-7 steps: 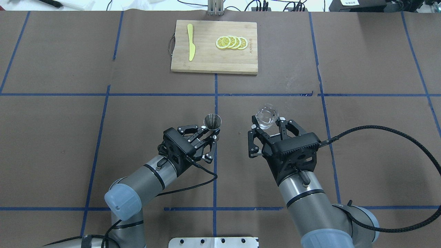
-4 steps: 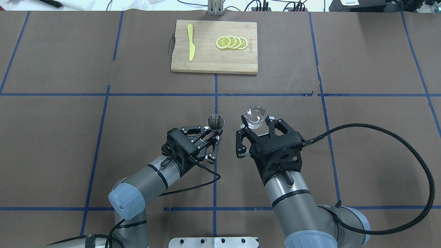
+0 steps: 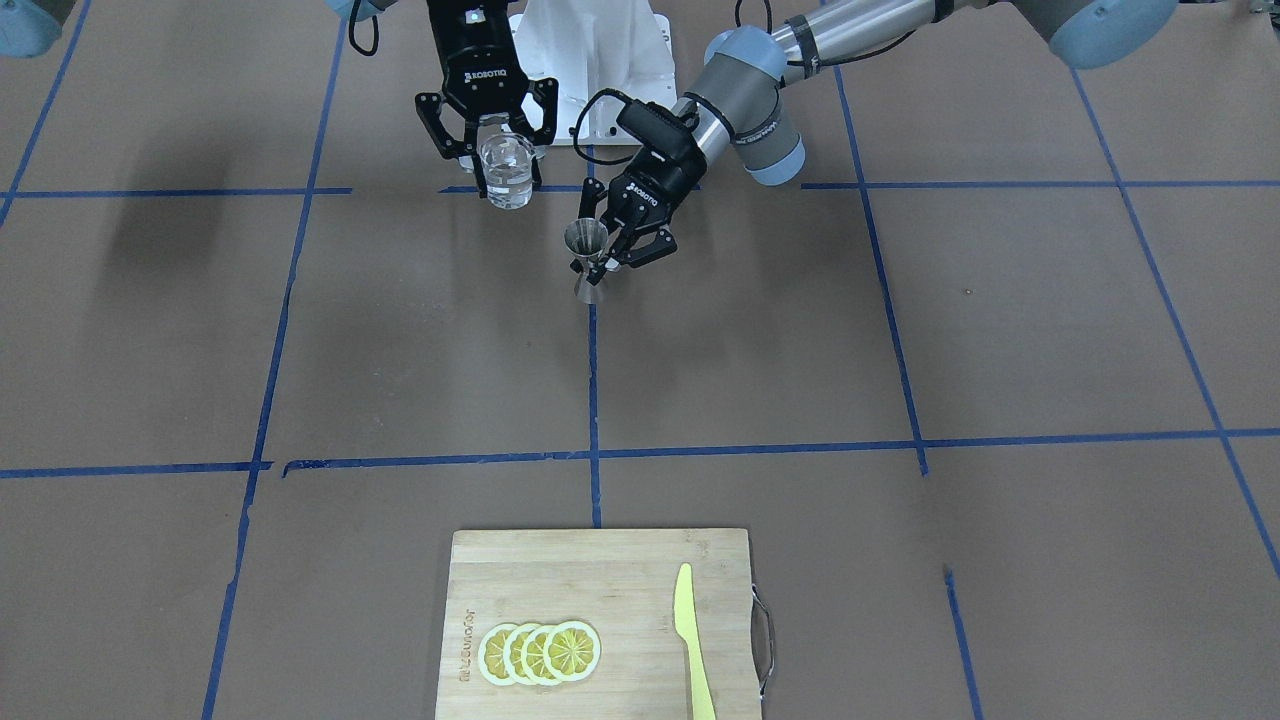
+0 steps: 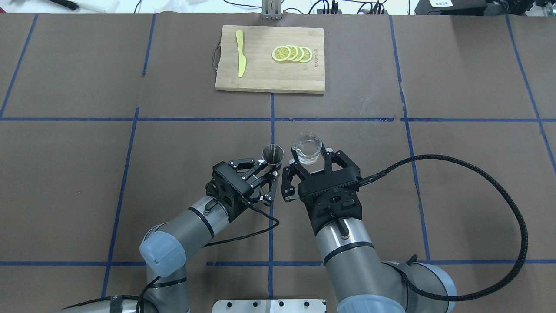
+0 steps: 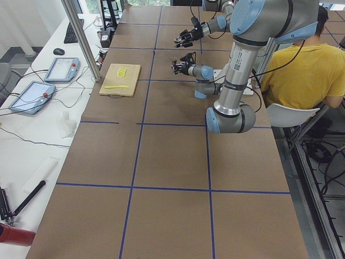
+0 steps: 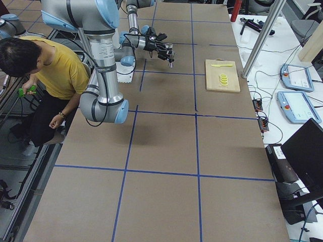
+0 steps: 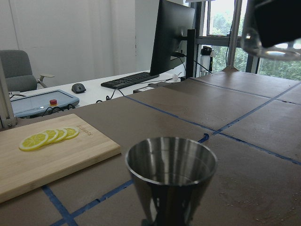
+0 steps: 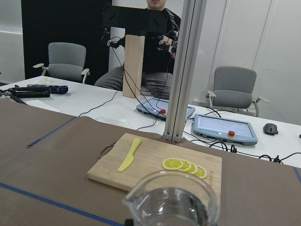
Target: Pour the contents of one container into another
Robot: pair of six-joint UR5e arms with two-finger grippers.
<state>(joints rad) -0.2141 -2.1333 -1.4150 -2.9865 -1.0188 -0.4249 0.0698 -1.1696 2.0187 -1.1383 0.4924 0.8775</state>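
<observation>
— Left gripper (image 3: 600, 262) pinches our small silver metal hourglass jigger (image 3: 586, 242); right gripper (image 4: 309, 163) clamps the small clear glass cup (image 4: 308, 149) just beside it.
— We see the wooden board (image 4: 269, 80), lemon slices (image 4: 292, 53), yellow knife (image 4: 240, 54) well apart.

Both arms are built of silver-grey metal tubes with black rings at the seams and pale blue caps (image 4: 163, 254) on the joints. The left arm (image 4: 191, 224) ends in a black ribbed wrist block (image 4: 226, 187) and a black left pincer (image 4: 268, 169) of hinged links with small silver pivot screws; a thin black cable (image 4: 277, 223) leaves its wrist. The right arm (image 4: 347, 256) carries a right pincer (image 4: 310, 160) of the same kind, its body marked ROBOTIQ (image 3: 478, 73) in white, and a thick black braided cable (image 4: 434, 157). Behind them are a white pedestal (image 3: 620, 40) and a bolted metal plate (image 4: 269, 305).
</observation>
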